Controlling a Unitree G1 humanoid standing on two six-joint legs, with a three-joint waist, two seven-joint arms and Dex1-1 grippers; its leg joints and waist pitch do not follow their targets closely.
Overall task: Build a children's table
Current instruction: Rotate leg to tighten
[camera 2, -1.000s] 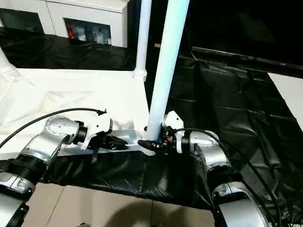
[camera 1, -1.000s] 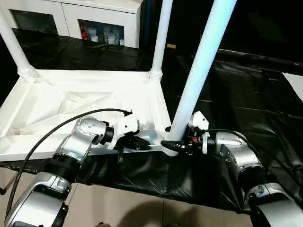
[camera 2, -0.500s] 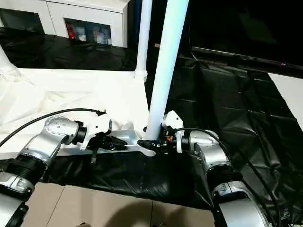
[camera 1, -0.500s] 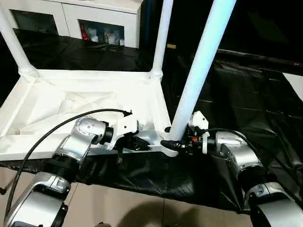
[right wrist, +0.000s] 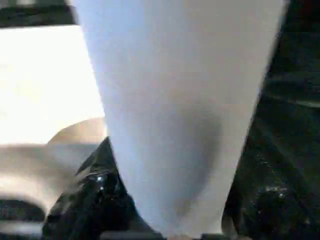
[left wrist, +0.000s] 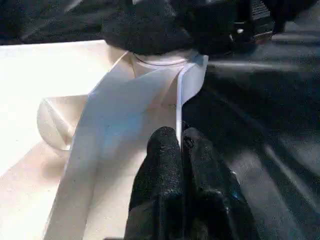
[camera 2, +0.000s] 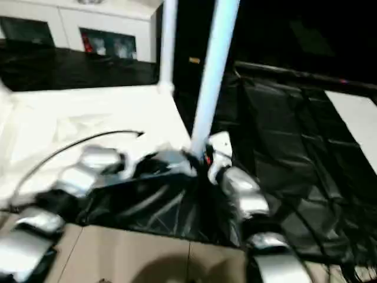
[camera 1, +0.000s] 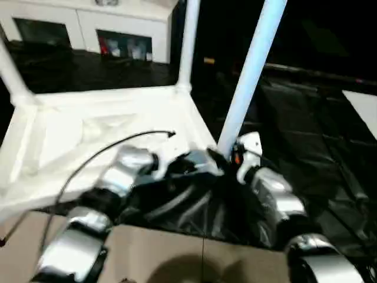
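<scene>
The white tabletop (camera 1: 112, 118) is lying upside down on the bench (camera 1: 306, 118), which is draped in black sheeting, its ribbed underside facing up. Three tube legs are standing in its corner sockets: one at the far left (camera 1: 12, 73), one at the far right corner (camera 1: 187, 44), and the near-right leg (camera 1: 250, 73) rising just in front of the robot's right arm.

The step in hand looks like the seating of that near-right leg in its corner socket (left wrist: 162, 60).

The right claw (right wrist: 165, 220) is sitting at the foot of the leg, its black fingers (right wrist: 92, 192) showing on both sides of the tube, so it appears to be grasping it low down, though the blur is leaving the contact itself unsure.

The left claw (left wrist: 181, 150) is clenched on the thin upright rim (left wrist: 178, 107) of the tabletop, near the same corner, steadying it.

Judging from this, the next move is calling for the right claw to let go of the leg while the tabletop is being held still. A fourth leg would be fitted at the near-left corner afterwards.
</scene>
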